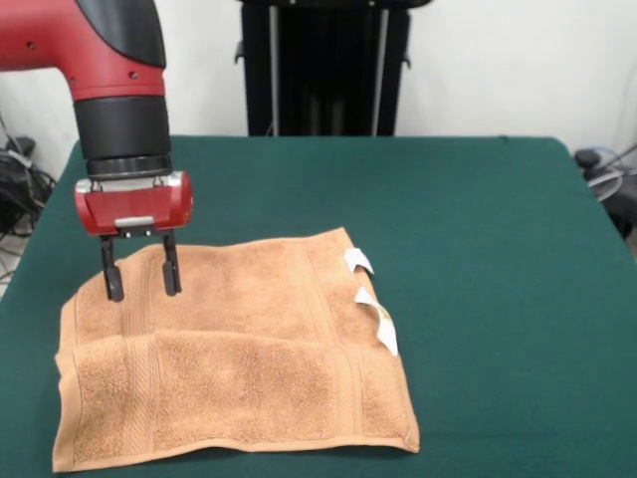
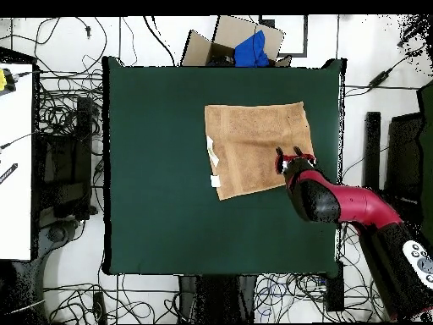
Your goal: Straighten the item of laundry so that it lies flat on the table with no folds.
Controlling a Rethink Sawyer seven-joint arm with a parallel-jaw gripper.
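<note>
Towel: the light orange-tan towel [image 1: 239, 358] lies on the near left part of the table in the front view, its near half in a single layer; a raised ridge runs across the middle, from the left edge toward the tags.
Border bands: woven stripes run across the cloth close to both short ends.
Tags: two small white tags [image 1: 376, 321] stick out from the towel's right edge, one above the other; any print on them is too small to read.
Gripper: the red-and-black gripper [image 1: 140, 282] hangs over the towel's far left corner, its two dark fingers [image 1: 171, 271] spread apart with a clear gap and nothing between them; whether the tips touch the cloth cannot be told.
Table: the dark green table [image 1: 478, 229] is bare to the right of and beyond the towel.
Obstacles: nothing lies on the cloth between the gripper and the ridge.
Surroundings: in the overhead view, tangled cables [image 2: 63, 118] ring the table, a cardboard box [image 2: 232, 38] with something blue [image 2: 252, 49] in it sits just past one edge, and a white surface [image 2: 17, 161] stands off to the side.
Writing: none legible anywhere.
</note>
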